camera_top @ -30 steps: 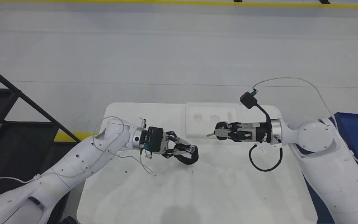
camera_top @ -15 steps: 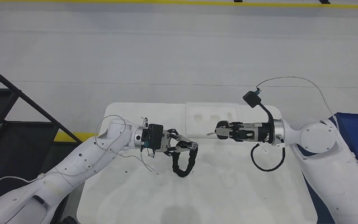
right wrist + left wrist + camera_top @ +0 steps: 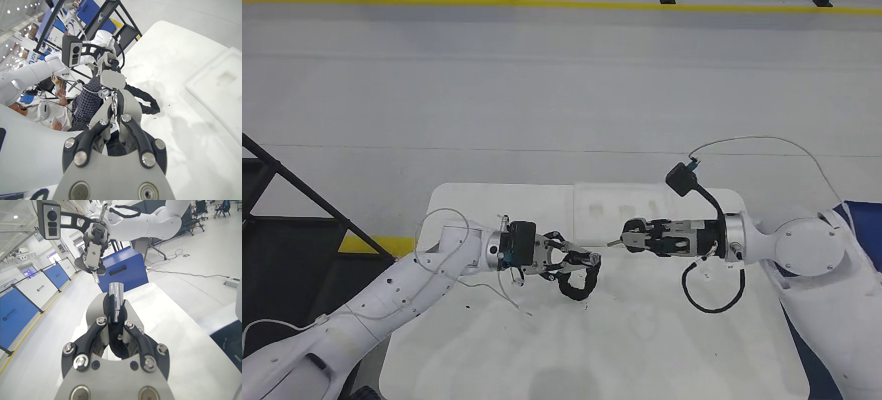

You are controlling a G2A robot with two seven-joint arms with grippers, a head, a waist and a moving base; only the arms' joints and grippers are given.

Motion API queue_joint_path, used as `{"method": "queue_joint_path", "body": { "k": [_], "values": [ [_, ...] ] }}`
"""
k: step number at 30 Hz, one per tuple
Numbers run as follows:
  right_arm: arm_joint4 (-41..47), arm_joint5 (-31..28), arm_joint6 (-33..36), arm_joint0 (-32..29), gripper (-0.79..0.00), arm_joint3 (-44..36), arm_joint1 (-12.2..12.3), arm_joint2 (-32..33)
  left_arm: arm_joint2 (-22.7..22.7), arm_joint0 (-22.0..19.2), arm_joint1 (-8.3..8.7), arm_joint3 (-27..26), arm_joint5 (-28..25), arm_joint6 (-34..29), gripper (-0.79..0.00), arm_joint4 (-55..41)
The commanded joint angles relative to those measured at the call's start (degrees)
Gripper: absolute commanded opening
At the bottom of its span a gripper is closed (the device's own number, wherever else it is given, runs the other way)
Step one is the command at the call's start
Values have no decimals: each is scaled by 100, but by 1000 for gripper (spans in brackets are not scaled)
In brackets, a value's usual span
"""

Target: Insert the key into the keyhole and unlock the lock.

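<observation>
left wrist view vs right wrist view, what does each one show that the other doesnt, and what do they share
Left wrist view only: the blade of the key, sticking out of the right gripper, short of the lock and not inserted; a blue cabinet beyond the white table.
Right wrist view only: the keyhole face-on, the black cable loop, the foam tray.
Both: the left gripper shut on the lock, the right gripper shut on the key, the white table.
</observation>
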Motion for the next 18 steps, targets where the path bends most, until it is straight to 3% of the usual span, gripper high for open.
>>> {"method": "queue_joint_path", "body": {
  "k": [1, 9, 18],
  "values": [
    [-183, 164, 88, 54, -785, -231, 16, 7, 50, -9, -74, -1, 64, 100, -785, -6],
    [-859, 938, 404, 143, -785, -1139, 89, 68, 301, -39, -479, 655, 764, 665, -785, 6],
    [-1448, 1370, 515, 250, -785, -1479, 132, -27, 461, -91, -864, 1241, 1229, 1379, -785, 109]
  ]
}}
